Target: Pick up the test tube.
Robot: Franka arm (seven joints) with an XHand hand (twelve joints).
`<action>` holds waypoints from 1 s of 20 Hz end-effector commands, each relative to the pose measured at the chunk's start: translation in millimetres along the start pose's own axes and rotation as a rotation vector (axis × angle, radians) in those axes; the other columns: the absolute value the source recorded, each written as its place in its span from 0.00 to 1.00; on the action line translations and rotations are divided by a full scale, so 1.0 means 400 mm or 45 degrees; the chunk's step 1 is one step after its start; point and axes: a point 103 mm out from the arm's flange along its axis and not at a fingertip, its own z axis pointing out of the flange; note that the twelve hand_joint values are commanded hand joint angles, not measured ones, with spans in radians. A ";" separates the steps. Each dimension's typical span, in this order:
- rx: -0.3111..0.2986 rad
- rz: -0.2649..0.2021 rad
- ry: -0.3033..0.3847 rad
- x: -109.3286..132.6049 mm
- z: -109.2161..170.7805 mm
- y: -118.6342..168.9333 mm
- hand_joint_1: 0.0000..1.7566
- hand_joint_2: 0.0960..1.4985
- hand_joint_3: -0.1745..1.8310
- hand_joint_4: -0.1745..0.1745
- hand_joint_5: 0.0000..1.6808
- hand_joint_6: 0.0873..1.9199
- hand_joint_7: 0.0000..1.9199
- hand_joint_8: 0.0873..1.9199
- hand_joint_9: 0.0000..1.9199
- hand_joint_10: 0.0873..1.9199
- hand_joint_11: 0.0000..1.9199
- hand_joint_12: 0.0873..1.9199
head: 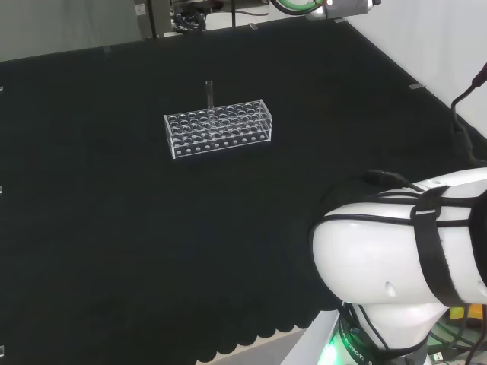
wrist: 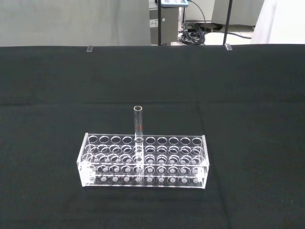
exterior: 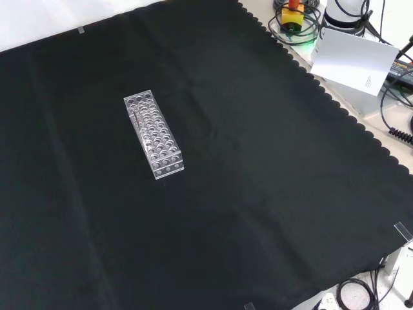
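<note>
A clear plastic rack (head: pixel 218 128) with several rows of round holes stands on the black cloth, left of centre in the head view. One clear glass test tube (head: pixel 209 95) stands upright in a hole of the rack's far row and rises well above the rack's top. In the wrist view the rack (wrist: pixel 143 160) lies straight ahead at some distance, with the test tube (wrist: pixel 138 125) in its back row, left of the middle. In the front view the rack (exterior: pixel 153 134) lies lengthwise, upper left of centre. Nothing touches the tube.
The arm's own white link (head: pixel 403 258) fills the lower right of the head view. Past the cloth's scalloped edge in the front view lie a white box (exterior: pixel 352 58), cables and a yellow button unit (exterior: pixel 292 14). Black cloth (exterior: pixel 258 194) surrounds the rack.
</note>
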 end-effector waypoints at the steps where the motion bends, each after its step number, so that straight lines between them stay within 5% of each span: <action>1: -0.009 -0.002 -0.009 0.000 0.000 0.003 0.35 0.65 0.02 0.49 0.04 0.00 0.00 0.10 0.02 0.22 0.00 0.57; 9: -0.001 -0.049 0.011 -0.005 0.007 0.053 0.30 0.67 0.03 0.43 0.00 0.00 0.00 0.02 0.00 0.15 0.00 0.48; 20: 0.054 -0.111 -0.003 0.000 0.057 0.227 0.32 0.68 0.02 0.42 0.00 0.00 0.00 0.16 0.00 0.33 0.00 0.65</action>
